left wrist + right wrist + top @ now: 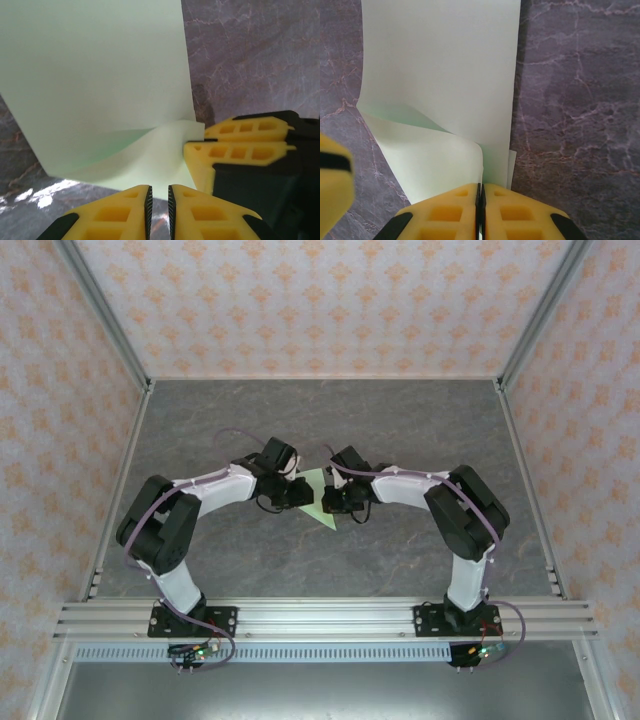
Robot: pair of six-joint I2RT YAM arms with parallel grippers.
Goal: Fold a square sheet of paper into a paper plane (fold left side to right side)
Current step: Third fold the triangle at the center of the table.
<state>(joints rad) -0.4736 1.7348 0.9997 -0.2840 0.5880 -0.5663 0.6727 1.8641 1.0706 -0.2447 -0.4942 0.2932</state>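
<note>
Clearly the right gripper (480, 200) is clamped on the sheet (440, 65), fingers tight together w/ the paper's near edge pinched btwn them. From that pinch the sheet runs straight ahead, away from the wrist, long axis in line w/ the fingers. It is doubled over: the top layer lies across the lower one, right-hand edges almost matched, w/ the lower layer peeking out just beside the top one near the grip. The fold side, on the left of the right wrist view, is not flat yet; it bulges in a loose curl, no crease. The left gripper (159, 202) sits just beside the sheet's near edge, fingers nearly together w/ a thin slit btwn them; no paper is caught there. From above, both grippers meet over the middle of the table (420, 420), sheet btwn them, left arm on the curl side. My judgement: the next move turns on that loose side. The left gripper is nearer it, so a press along the slanting fold should set the crease while the right keeps the edges matched.
</note>
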